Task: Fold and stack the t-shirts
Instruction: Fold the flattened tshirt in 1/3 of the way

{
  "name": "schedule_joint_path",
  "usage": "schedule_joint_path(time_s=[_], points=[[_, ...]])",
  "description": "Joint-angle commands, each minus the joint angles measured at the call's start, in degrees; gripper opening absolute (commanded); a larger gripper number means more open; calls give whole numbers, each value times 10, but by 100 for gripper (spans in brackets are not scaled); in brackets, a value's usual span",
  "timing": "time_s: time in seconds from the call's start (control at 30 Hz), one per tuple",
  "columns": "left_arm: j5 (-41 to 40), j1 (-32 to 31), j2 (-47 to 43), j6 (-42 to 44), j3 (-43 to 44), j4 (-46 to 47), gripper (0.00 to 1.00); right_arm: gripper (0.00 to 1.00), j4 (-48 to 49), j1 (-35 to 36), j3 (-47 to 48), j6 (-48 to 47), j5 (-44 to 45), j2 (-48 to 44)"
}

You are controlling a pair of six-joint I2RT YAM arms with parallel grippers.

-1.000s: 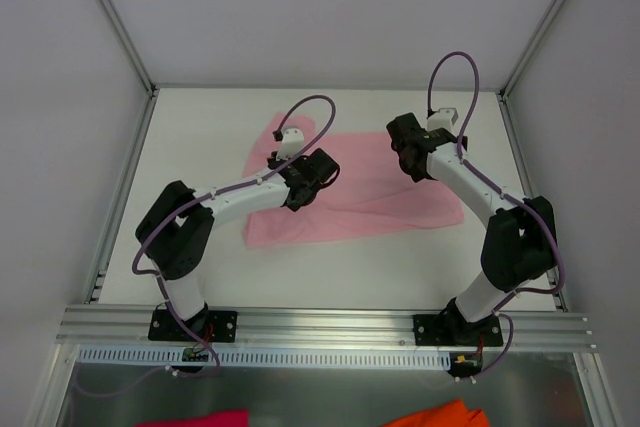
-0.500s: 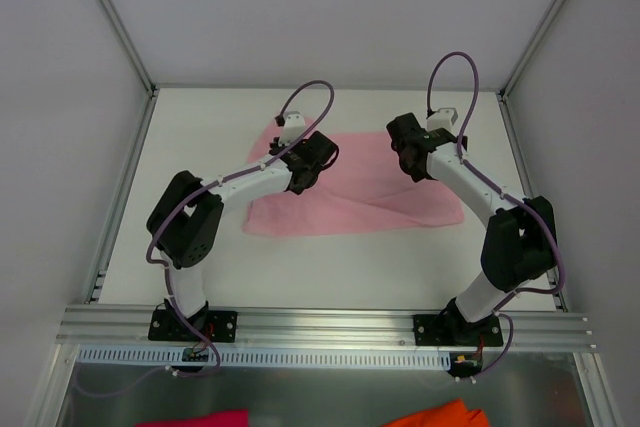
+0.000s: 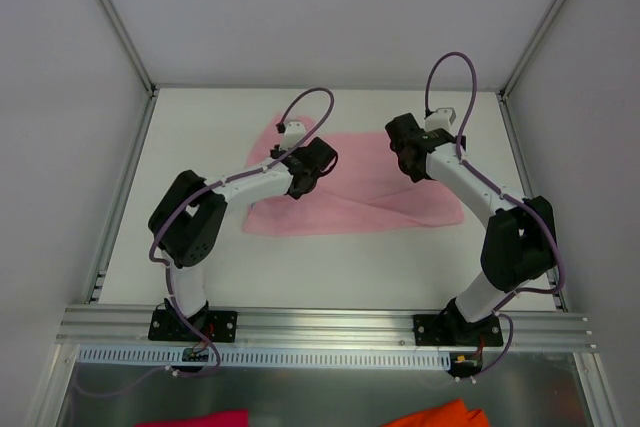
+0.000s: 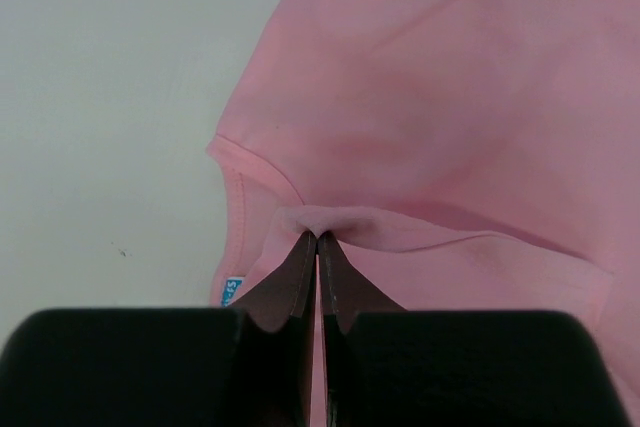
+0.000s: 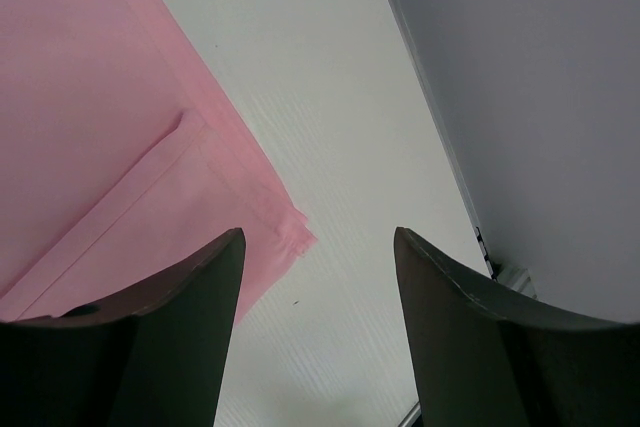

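t-shirt (image 4: 450, 97) edge, seemingly near collar, pinched between left fingers (image 4: 292, 285).

White table (image 3: 190, 122), grey walls (image 3: 60, 97) (aluminium-framed)

Magenta cloth (image 3: 200, 418), orange cloth (image 3: 445, 415) on near side of metal rail (image 3: 330, 322); white table (image 3: 200, 127).

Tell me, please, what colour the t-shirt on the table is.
The t-shirt is plain light pink, seen best in the left wrist view.
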Motion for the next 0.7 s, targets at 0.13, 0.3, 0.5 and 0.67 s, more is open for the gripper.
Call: schedule_joint_path(time_s=[0.13,0.3,0.5,0.67], points=[[-13,-43,-37,-60,-27,-61,0,65,-4,9,9,0,12,4],[-32,-79,-48,-101,-26,-107,0,66,-7,15,10,2,12,4],[-42,-125,-62,-194,-23,-214,0,65,-13,22,15,4,13,2],[-49,-166,-64,-301,-26,-327,0,65,-19,26,17,9,13,2]])
